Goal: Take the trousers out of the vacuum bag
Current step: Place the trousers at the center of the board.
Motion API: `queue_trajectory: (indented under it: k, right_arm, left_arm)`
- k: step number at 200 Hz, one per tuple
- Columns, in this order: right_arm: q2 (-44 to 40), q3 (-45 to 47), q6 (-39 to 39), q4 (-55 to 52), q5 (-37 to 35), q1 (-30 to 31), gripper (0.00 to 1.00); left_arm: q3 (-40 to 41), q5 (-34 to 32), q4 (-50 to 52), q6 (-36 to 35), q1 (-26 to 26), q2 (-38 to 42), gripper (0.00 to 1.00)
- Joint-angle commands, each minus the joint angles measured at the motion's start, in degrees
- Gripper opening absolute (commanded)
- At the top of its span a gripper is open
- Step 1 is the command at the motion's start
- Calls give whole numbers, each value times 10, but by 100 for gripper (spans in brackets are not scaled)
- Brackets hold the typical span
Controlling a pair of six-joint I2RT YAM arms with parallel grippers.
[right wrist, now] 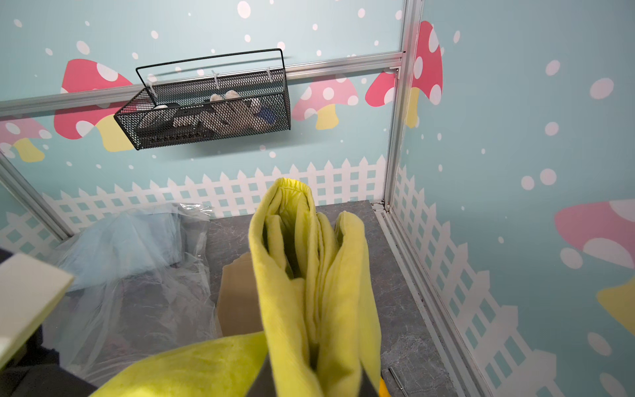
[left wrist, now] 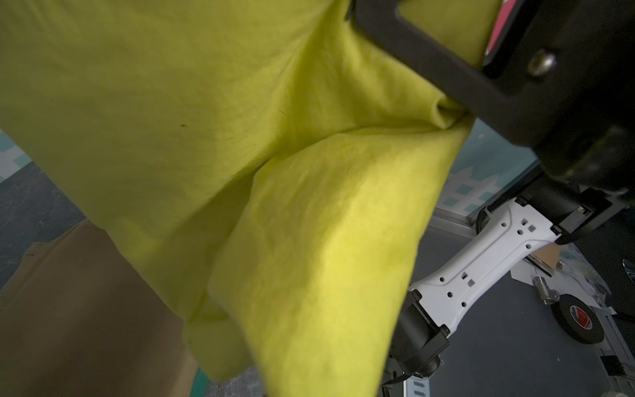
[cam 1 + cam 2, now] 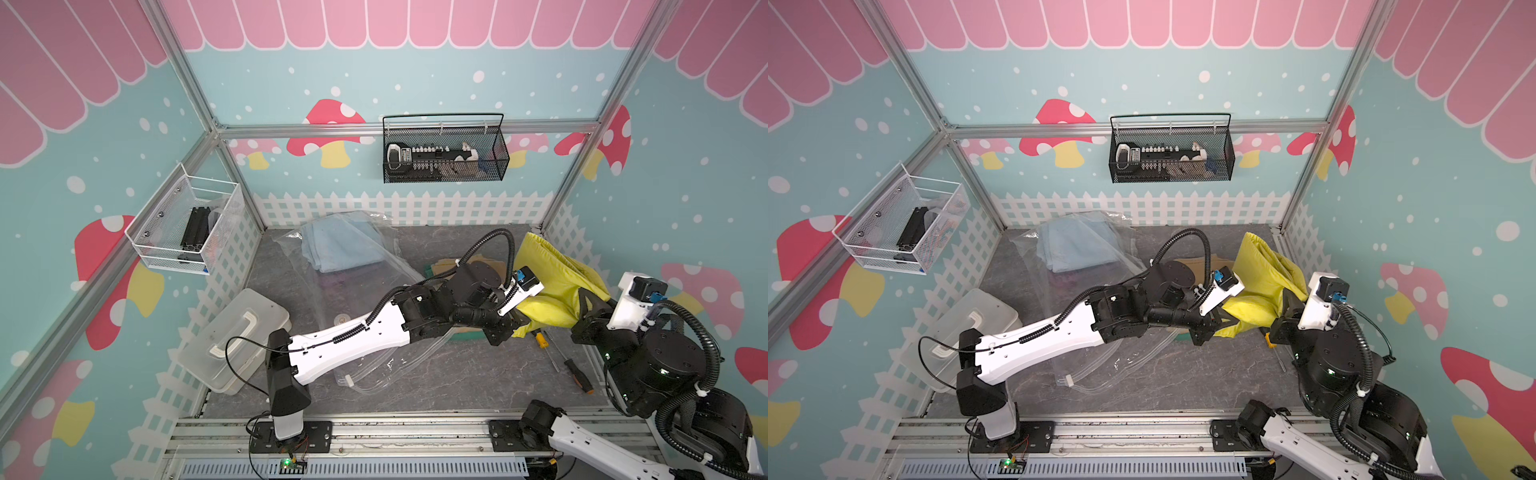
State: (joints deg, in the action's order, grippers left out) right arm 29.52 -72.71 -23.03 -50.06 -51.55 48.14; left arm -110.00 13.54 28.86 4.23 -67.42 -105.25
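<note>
Cloth hangs bunched above the right edge of the grey marbled table (image 3: 436, 374), toward its rear corner — the bright yellow folded trousers (image 3: 552, 282), out of the bag and held up from two sides. The left gripper (image 3: 513, 330) has its jaws closed on a lower corner of the yellow fabric. The right gripper (image 3: 581, 311) is clamped on the opposite side, its jaws pinched together on a fold. Beneath the left arm, a tan folded pair of trousers (image 3: 442, 264) lies on a dark green pair (image 3: 428, 271) on the bare surface. The large crinkly transparent vacuum bag (image 3: 353, 299) sprawls from the rear edge toward the front centre — light blue folded trousers (image 3: 338, 245) lie inside its rear end.
</note>
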Motion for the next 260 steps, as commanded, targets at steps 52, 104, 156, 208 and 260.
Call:
queue_trajectory:
  k: [52,104,156,208,260]
  right_arm:
    - [100,31,-31,136,-18,1,0]
    - [182,5,-66,169,77,-51,0]
    - [230,-12,-103,192,222,-178,0]
    - [266,6,-161,240,355,-299,0]
    - [305,37,-175,329,475,-403,0]
  left_arm:
    - [-59,-63,24,-58,57,2,0]
    - [-67,-106,59,-91,102,10,0]
    - [-85,-184,65,-134,138,6,0]
    - [-141,-245,67,-156,170,-29,0]
    - [-183,-280,63,-163,190,-70,0]
